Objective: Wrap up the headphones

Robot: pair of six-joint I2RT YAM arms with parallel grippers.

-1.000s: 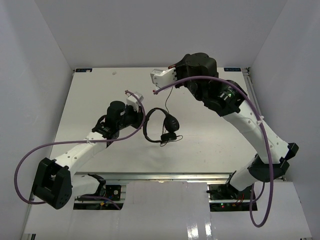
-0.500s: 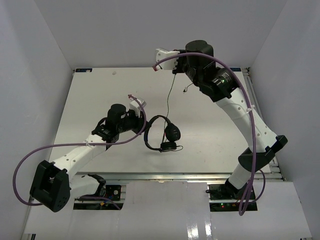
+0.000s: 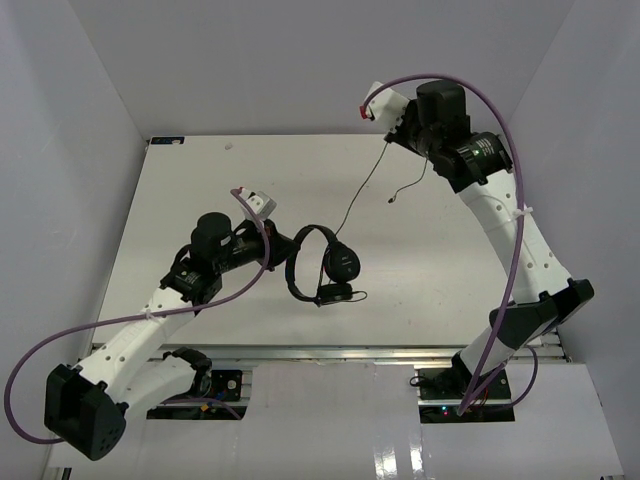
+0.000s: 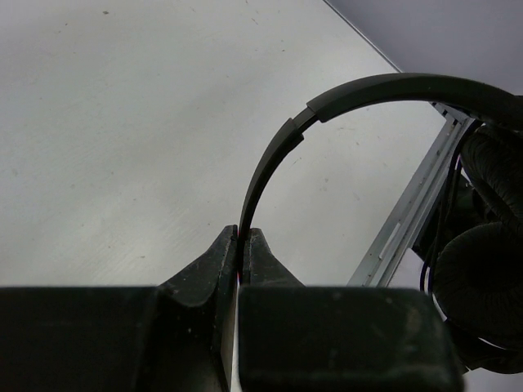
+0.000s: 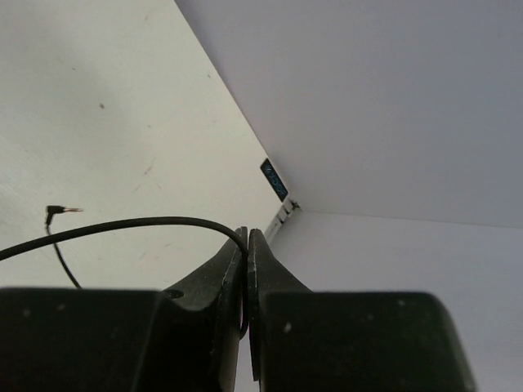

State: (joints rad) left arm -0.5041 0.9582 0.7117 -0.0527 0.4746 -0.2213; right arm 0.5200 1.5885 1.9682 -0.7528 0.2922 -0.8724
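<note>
The black headphones [image 3: 325, 265] hang just above the middle of the white table [image 3: 180, 190], held by their headband. My left gripper [image 3: 284, 246] is shut on that thin headband [image 4: 278, 155], which arcs up and right from the fingertips of the left gripper [image 4: 243, 233]. Both padded earcups [image 4: 482, 278] show at the right edge of the left wrist view. The thin cord [image 3: 365, 185] runs up from the earcups to my right gripper [image 3: 392, 136], raised at the back right. The right gripper [image 5: 247, 233] is shut on the cord [image 5: 139, 222]. The plug [image 5: 57, 211] dangles free below it.
White walls enclose the table on the left, back and right. A metal rail [image 3: 350, 352] runs along the near edge. Thick purple cables [image 3: 60, 330] loop off both arms. A small blue label [image 5: 274, 180] sits at the table's far corner.
My right arm has swung down and to the back right, drawing the cord out longer and straighter. My left arm has risen slightly while still holding the headband.
</note>
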